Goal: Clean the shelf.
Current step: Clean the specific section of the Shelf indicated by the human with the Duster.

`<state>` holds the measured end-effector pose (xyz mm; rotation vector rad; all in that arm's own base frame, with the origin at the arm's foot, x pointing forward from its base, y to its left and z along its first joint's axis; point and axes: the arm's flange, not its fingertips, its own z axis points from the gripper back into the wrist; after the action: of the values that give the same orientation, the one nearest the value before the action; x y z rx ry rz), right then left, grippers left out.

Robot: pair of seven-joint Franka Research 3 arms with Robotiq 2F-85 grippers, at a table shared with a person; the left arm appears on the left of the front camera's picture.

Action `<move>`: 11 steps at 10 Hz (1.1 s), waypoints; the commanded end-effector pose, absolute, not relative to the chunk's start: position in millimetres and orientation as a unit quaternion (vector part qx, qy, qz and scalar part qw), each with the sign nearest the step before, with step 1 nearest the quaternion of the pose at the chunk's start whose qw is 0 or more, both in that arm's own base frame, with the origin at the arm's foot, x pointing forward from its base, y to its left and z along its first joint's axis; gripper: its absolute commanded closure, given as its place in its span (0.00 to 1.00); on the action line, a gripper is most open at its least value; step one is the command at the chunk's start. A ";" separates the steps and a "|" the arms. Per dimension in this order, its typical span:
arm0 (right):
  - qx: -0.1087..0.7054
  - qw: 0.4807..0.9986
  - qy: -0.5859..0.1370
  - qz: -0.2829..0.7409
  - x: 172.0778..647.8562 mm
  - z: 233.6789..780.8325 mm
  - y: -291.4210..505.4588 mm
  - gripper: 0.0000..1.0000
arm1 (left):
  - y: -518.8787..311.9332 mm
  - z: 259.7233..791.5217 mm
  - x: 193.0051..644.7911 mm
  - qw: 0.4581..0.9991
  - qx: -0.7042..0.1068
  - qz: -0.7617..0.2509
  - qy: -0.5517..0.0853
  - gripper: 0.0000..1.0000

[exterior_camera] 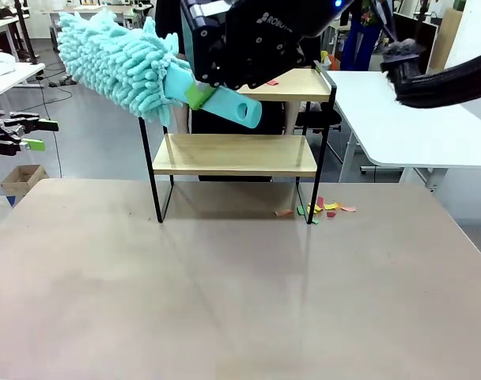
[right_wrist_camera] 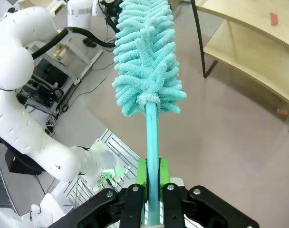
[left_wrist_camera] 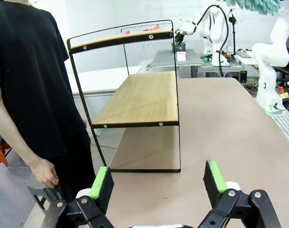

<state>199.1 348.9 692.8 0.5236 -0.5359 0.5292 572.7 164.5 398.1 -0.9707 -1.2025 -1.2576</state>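
right gripper (right_wrist_camera: 152, 173): clamped on duster (right_wrist_camera: 147, 61) handle, fluffy head out past fingertips | left gripper (left_wrist_camera: 158, 183): jaws wide, nothing between | shelf (left_wrist_camera: 139, 97): upright on table (exterior_camera: 225, 301), ahead of left gripper, off to duster's side | paper scraps (exterior_camera: 323, 208): at shelf's foot

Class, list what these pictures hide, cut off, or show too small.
- Front view: top board of the shelf, mostly behind the right gripper.
- Right wrist view: handle end of the duster, cut off by the bottom edge.
- Front view: coloured scraps, too small to identify.
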 end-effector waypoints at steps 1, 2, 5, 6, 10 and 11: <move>0.228 0.922 -0.266 0.167 208.0 686.3 368.5 0.87 | 164.2 400.2 570.2 0.544 -0.408 -0.530 -0.507 0.00; 0.194 0.926 -0.295 0.130 220.5 687.0 391.2 0.87 | 164.2 400.2 570.2 0.544 -0.408 -0.530 -0.507 0.00; 0.169 0.918 -0.354 0.058 254.7 698.3 443.5 0.87 | 164.2 400.2 570.2 0.544 -0.408 -0.530 -0.507 0.00; 0.160 0.913 -0.372 0.044 260.9 702.4 454.2 0.87 | 164.2 400.2 570.2 0.544 -0.408 -0.530 -0.507 0.00; 0.160 0.908 -0.386 -0.003 295.1 709.9 499.1 0.87 | 164.2 400.2 570.2 0.544 -0.408 -0.530 -0.507 0.00; 0.162 0.909 -0.383 -0.011 304.6 710.2 507.6 0.87 | 164.2 400.2 570.2 0.544 -0.408 -0.530 -0.507 0.00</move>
<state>285.8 472.1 699.6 0.3448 -0.7877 0.0156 572.7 164.5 398.0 -0.9710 -1.2023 -1.2573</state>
